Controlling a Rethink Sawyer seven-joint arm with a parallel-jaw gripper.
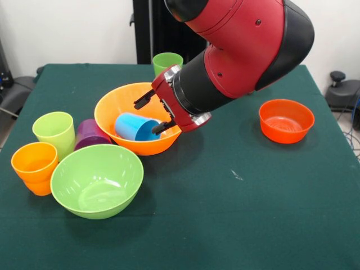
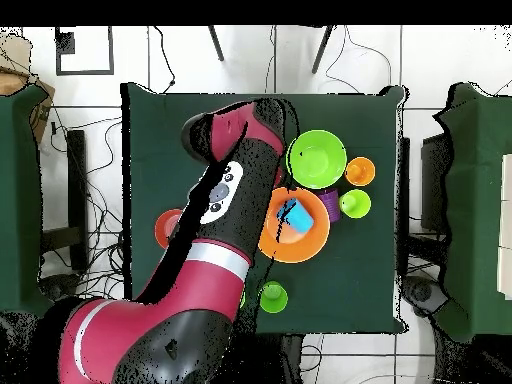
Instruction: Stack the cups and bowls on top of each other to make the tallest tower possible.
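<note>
The large orange bowl stands left of centre with a blue cup lying on its side inside it. My gripper hangs tilted over this bowl's rim, open. Its lower fingertip is right at the blue cup's end, and nothing is held. In front sit the lime-green bowl, a lime cup, a purple cup and an orange cup.
A darker green cup stands behind the orange bowl. The small red-orange bowl sits alone at the right of the front view. The arm leans across the green table.
</note>
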